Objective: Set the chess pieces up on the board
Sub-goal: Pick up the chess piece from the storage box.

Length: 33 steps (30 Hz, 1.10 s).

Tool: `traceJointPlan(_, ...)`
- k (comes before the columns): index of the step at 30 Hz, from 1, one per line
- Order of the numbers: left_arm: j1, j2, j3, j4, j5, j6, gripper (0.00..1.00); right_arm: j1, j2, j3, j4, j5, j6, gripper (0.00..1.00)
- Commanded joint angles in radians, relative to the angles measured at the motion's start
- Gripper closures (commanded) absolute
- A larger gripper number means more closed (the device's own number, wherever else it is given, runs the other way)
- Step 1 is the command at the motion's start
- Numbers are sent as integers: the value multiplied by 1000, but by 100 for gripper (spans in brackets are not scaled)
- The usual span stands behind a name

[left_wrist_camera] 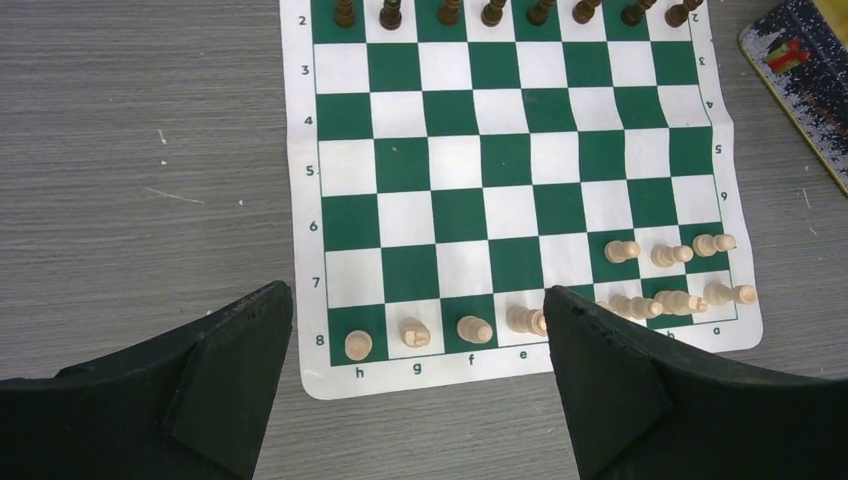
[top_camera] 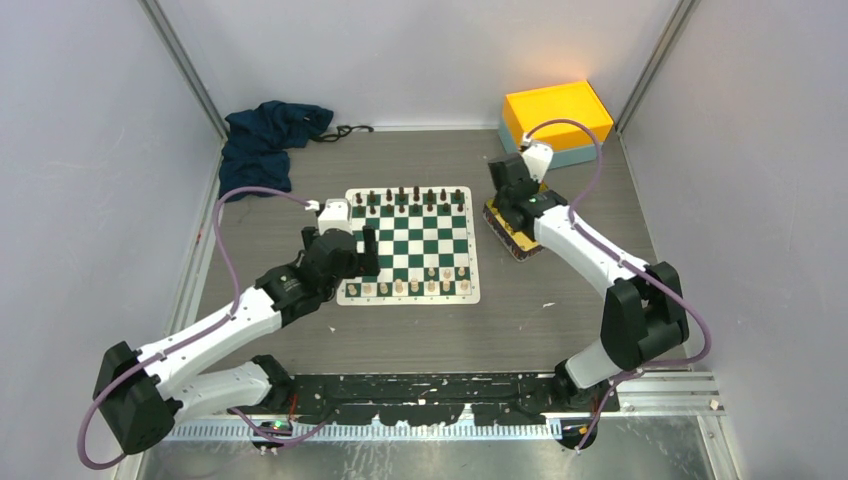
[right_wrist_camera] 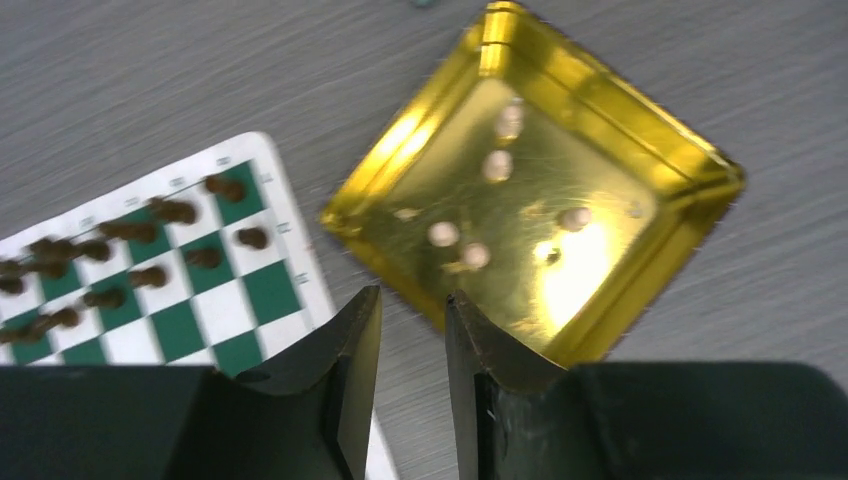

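While the board (top_camera: 412, 238) sat on the counter (top_camera: 560, 330), the gold tray (right_wrist_camera: 620, 160) lay just off its right edge. Right gripper (right_wrist_camera: 412, 300), jaws narrow and empty, hovered above the tray. Left gripper (left_wrist_camera: 417, 292), wide, hung over the board's near-left corner. Loose cream pieces (right_wrist_camera: 443, 234) lay in the tray, just ahead of the right gripper; right arm nearer. Their axes were blurred.

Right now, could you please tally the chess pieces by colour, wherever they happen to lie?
Cream pieces: 16 (11 on the board, 5 that I can make out in the gold tray)
Dark pieces: 16, in two rows at the board's far side
Total: 32
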Motion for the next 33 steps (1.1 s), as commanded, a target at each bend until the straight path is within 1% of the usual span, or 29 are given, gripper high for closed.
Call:
traceJointPlan(1,-2,21,40,70,-1,14,4,-102,-1,-44,13,-15,2,64)
traceJointPlan(7,-3,47,45,89,13,14,4,-223,54,-74,41,-64,20,63)
traceJointPlan(10,-2,50,42,94,15,14,4,-254,78,-84,61,-81,23,63)
traceJointPlan(18,-3,55,30,109,28,11,4,-303,145,-95,92,-118,31,63)
traceJointPlan(33,-2,89,21,137,44,5,4,-351,222,-92,129,-156,22,63)
